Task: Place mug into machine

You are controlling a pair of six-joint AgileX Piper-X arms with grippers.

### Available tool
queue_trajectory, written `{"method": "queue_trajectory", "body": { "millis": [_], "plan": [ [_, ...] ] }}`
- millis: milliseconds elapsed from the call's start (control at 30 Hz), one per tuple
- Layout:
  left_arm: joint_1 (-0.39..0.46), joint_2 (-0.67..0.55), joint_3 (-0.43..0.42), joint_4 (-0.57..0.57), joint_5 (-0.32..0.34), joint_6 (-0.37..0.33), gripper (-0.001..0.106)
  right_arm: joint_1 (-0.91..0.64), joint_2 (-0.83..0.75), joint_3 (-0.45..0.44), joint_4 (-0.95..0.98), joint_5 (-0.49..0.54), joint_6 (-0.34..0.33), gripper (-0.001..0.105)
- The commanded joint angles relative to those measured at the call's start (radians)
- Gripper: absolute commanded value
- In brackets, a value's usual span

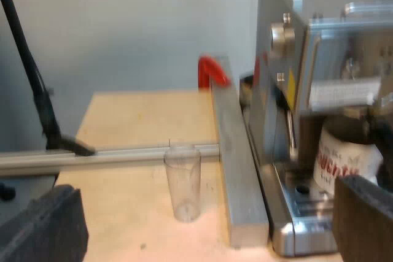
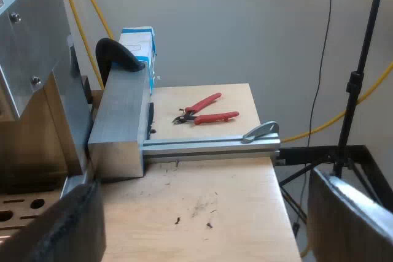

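Left wrist view: left claw (image 1: pixel 206 213) spread above wooden tabletop (image 1: pixel 135 121) by grey wall (image 1: pixel 135 23); right claw (image 2: pixel 202 197) spread.

Red lettering (image 1: pixel 338 165) on the mug (image 1: pixel 357 149) in the espresso machine (image 1: pixel 325 35), too blurred for reading

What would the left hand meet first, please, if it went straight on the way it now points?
Most likely the measuring glass, standing upright on the wooden table straight ahead of the open left hand; a metal rail runs just behind it. Depth is hard to judge.
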State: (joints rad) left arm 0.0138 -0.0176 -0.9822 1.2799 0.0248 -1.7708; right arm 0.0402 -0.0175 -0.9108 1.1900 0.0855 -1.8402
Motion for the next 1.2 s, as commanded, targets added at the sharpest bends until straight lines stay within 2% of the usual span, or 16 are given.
{"method": "queue_trajectory", "body": {
  "millis": [33,200,333,467,633,800,933,1200],
  "plan": [
    [0.005,-0.137,0.011,0.038,-0.046,0.002,0.082,0.003,-0.037,0.026,-0.028,-0.043,0.005,0.07],
    [0.005,-0.137,0.076,-0.011,-0.05,-0.027,0.082,0.003,-0.037,0.068,-0.037,-0.045,0.015,0.07],
    [0.005,-0.137,0.183,-0.087,-0.025,-0.079,0.082,0.003,-0.037,0.143,-0.065,-0.045,0.012,0.07],
    [0.005,-0.136,0.263,-0.137,0.015,-0.079,0.082,0.003,-0.035,0.207,-0.073,-0.045,0.012,0.07],
    [0.005,-0.136,0.363,-0.141,0.017,-0.079,0.082,0.003,-0.035,0.302,-0.073,-0.045,0.012,0.07],
    [0.005,-0.136,0.435,-0.16,0.017,-0.079,0.082,0.003,-0.035,0.351,-0.084,-0.045,0.012,0.07],
    [0.005,-0.132,0.436,-0.177,0.039,-0.076,0.082,0.003,-0.035,0.351,-0.088,-0.045,0.012,0.07],
    [0.005,-0.132,0.449,-0.214,0.039,-0.056,0.082,0.003,-0.035,0.351,-0.087,-0.045,0.012,0.07]
  ]
}}
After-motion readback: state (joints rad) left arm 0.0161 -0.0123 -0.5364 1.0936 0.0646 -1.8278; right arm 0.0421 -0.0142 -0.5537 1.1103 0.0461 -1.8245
